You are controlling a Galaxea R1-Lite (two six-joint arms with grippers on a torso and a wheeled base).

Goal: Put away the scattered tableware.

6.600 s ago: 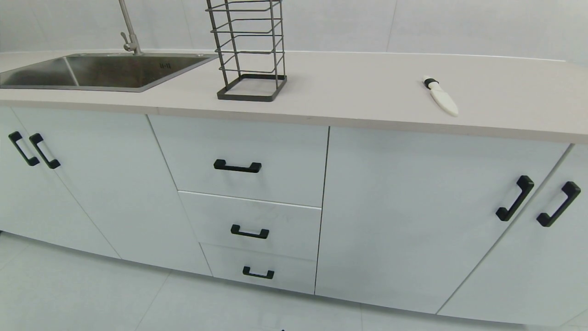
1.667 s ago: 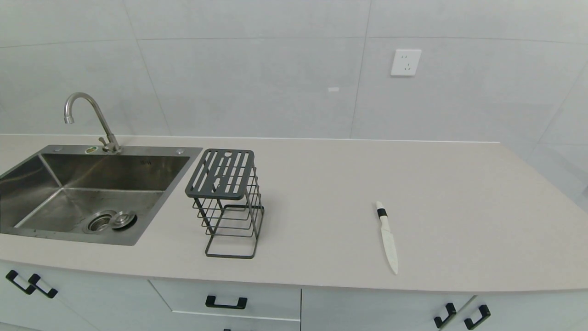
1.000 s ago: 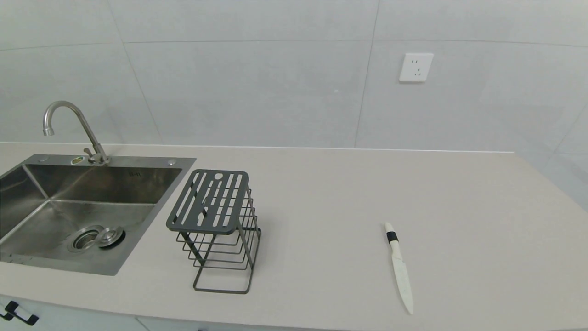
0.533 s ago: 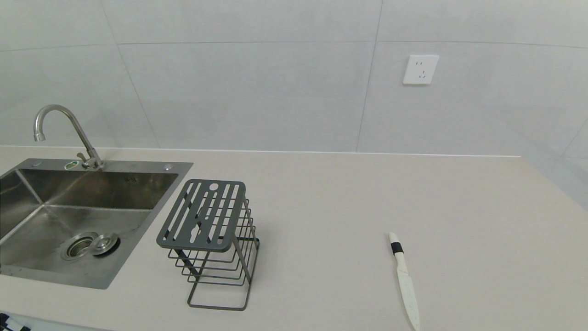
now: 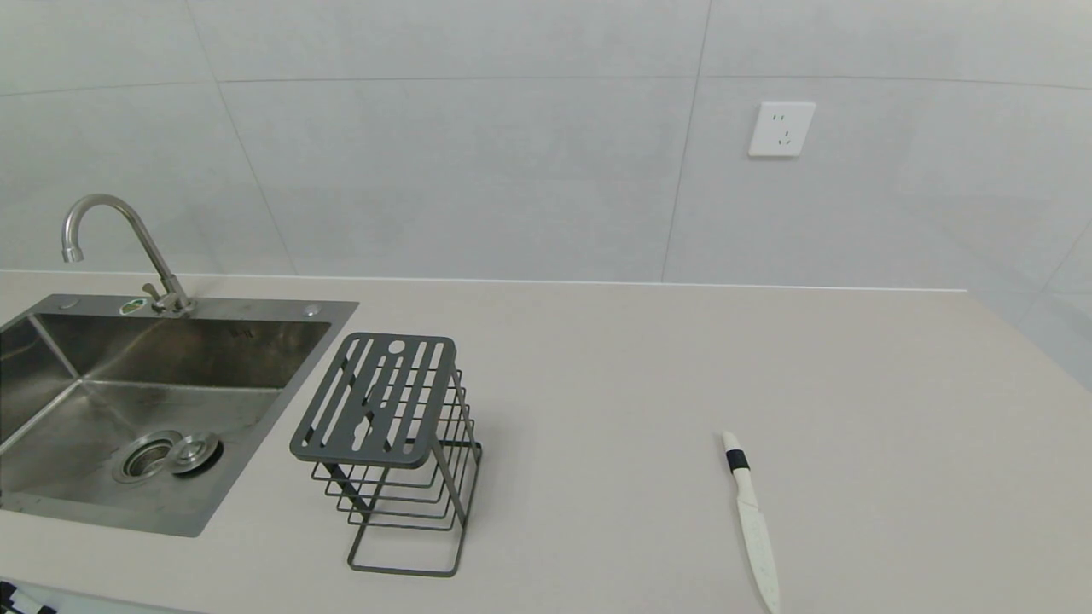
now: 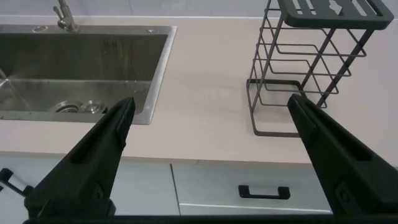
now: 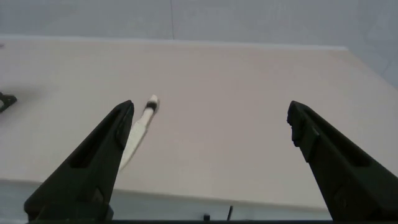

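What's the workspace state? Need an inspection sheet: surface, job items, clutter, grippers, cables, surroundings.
Surface: beige countertop, dry and unmarked as far as visible.
Job's things: white knife lying flat near the front edge, apart from the rack; slotted knife rack upright beside the sink, slots empty.
Clutter: nothing seen.
Grippers: left gripper open, in front of the counter facing sink and rack; right gripper open, facing the knife, holding nothing.
Cables: nothing seen.
Surroundings: steel sink with faucet; wall socket on the tiled wall; drawer handle below the counter.
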